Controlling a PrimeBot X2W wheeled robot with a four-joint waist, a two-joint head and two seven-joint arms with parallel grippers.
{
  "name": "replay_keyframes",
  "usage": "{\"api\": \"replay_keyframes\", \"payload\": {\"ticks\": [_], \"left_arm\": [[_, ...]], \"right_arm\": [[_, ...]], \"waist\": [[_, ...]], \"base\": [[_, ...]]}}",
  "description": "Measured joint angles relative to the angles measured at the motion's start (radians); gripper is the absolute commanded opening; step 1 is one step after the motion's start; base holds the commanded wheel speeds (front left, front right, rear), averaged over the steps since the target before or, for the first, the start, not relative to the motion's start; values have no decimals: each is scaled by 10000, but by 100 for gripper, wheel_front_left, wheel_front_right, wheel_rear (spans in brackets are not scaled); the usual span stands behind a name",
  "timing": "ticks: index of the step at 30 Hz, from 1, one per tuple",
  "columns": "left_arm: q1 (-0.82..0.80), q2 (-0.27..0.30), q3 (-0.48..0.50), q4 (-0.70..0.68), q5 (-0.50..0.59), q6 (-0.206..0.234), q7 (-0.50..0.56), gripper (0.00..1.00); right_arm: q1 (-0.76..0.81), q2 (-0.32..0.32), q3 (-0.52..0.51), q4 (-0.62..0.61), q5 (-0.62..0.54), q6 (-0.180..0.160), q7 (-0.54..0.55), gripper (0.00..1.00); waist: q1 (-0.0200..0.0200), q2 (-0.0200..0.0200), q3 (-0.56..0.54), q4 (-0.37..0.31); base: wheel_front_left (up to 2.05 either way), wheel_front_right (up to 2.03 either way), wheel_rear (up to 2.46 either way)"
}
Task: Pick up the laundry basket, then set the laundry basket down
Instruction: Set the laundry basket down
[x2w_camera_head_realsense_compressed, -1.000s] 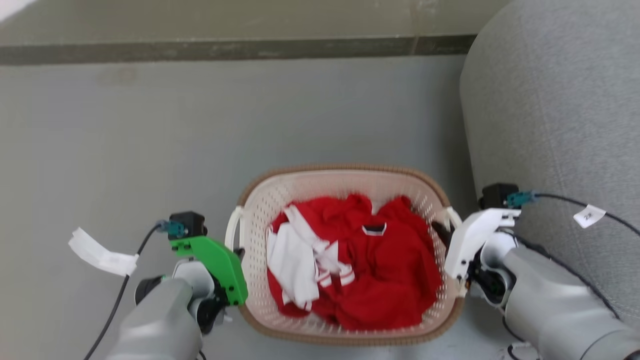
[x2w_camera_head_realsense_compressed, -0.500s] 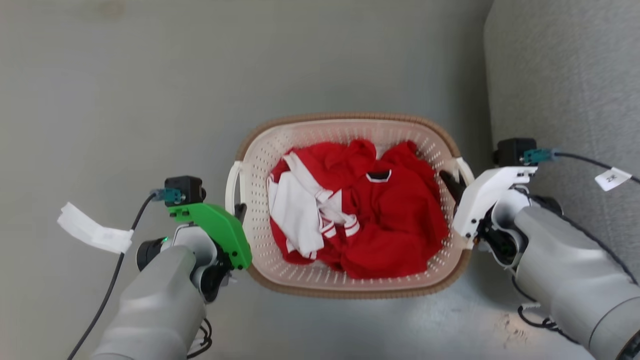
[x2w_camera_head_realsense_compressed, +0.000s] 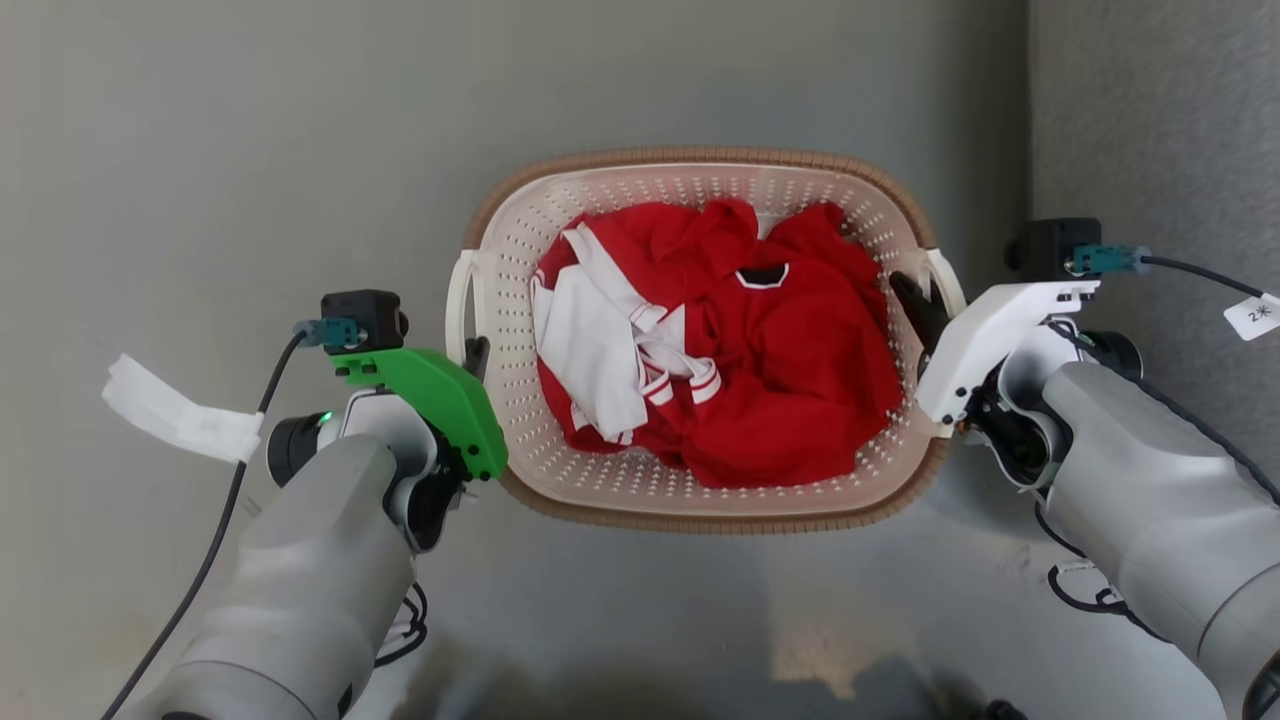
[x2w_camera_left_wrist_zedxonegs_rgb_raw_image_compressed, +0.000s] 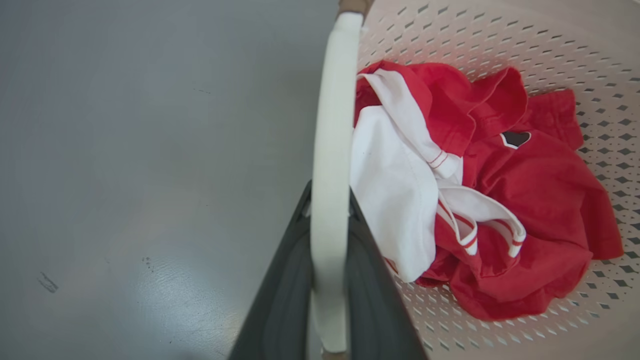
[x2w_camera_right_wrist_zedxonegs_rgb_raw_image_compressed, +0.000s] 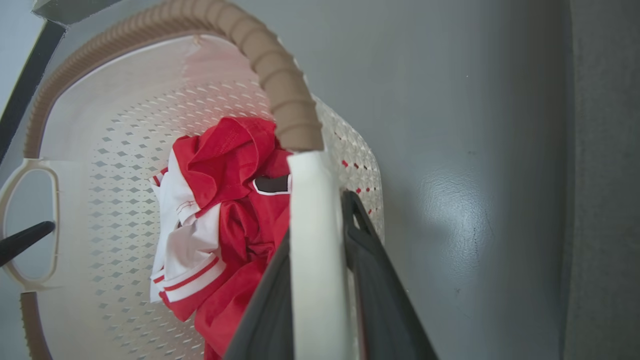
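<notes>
The left gripper (x2w_camera_head_realsense_compressed: 474, 358) is closed tight on the left handle (x2w_camera_head_realsense_compressed: 456, 300) of the laundry basket (x2w_camera_head_realsense_compressed: 700, 158). In the left wrist view, the left gripper (x2w_camera_left_wrist_zedxonegs_rgb_raw_image_compressed: 328, 196) has one dark finger on each side of the white left handle (x2w_camera_left_wrist_zedxonegs_rgb_raw_image_compressed: 331, 140). The right gripper (x2w_camera_head_realsense_compressed: 914, 300) is pinched on the right handle (x2w_camera_head_realsense_compressed: 950, 282) the same way. In the right wrist view, the right gripper (x2w_camera_right_wrist_zedxonegs_rgb_raw_image_compressed: 320, 215) hugs the white right handle (x2w_camera_right_wrist_zedxonegs_rgb_raw_image_compressed: 316, 260) from both sides.

The laundry basket sits between the two grippers, over the grey floor (x2w_camera_head_realsense_compressed: 250, 150). I cannot tell if its bottom touches the floor. It is near the floor's right edge, beside a grey cloth-covered thing (x2w_camera_head_realsense_compressed: 1160, 100).

Inside the basket is a pile of clothes. A white cloth (x2w_camera_head_realsense_compressed: 590, 355) with red stripes lies by the basket's left wall. A crumpled red shirt (x2w_camera_head_realsense_compressed: 800, 390) takes up the middle and the right side. Past the clothes, the far wall (x2w_camera_head_realsense_compressed: 700, 195) full of little holes is bare, under the brown rim.
</notes>
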Motion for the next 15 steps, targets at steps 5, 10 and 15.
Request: {"api": "replay_keyframes", "payload": {"ticks": [5,10,15], "left_arm": [[-151,6,-81,-107,-115,115,-105,0],[-476,6,-90,-186,-290,245,-316,0],[-714,4,-186,-320,-326,336,-506,0]], "right_arm": [[-128,-109,79,-71,8,0,-163,0],[-453,-213,127,-171,10,0,-449,0],[-686,-370,207,-247,8,0,-658,0]], "waist": [[0,-1,601,-12],[1,-1,1157,-8],[1,0,1651,37]], "base": [[0,0,0],[0,0,0],[0,0,0]]}}
